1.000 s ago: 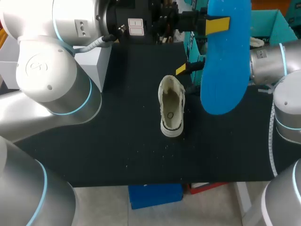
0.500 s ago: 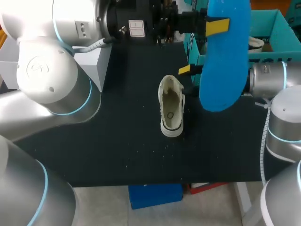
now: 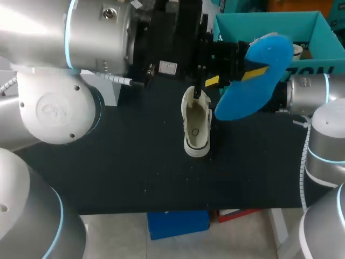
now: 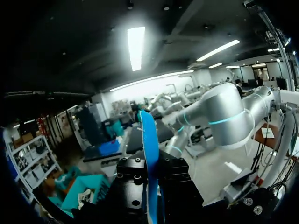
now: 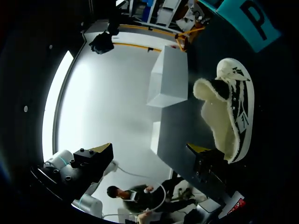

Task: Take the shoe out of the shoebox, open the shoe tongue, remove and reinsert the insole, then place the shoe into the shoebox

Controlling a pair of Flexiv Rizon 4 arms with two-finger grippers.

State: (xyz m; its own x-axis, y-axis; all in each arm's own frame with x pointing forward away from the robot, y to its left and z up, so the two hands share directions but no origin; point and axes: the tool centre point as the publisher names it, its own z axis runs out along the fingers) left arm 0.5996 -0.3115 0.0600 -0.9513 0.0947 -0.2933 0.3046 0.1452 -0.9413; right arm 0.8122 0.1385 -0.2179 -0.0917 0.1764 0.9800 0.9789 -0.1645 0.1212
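A white shoe [image 3: 197,127] with fleecy lining lies on the black table, opening up. My left gripper [image 3: 251,73] is shut on the blue insole [image 3: 245,100], which it holds slanted in the air just right of the shoe. Edge-on, the insole [image 4: 149,158] stands between the left fingers. My right gripper [image 5: 152,151] is open wide beside the shoe [image 5: 231,112], with nothing in it. One of its yellow fingertips [image 3: 211,81] shows at the shoe's far end; the rest is hidden behind the insole. The teal shoebox [image 3: 253,20] stands at the back right.
A white block [image 5: 170,77] stands on the table's far left side, largely hidden by my left arm in the head view. Something white [image 3: 296,49] lies inside the shoebox. My left arm spans the back of the table.
My left arm has swung in and turned, tipping the insole from nearly upright to slanted and bringing it lower, closer to the shoe. The right gripper has shifted only slightly.
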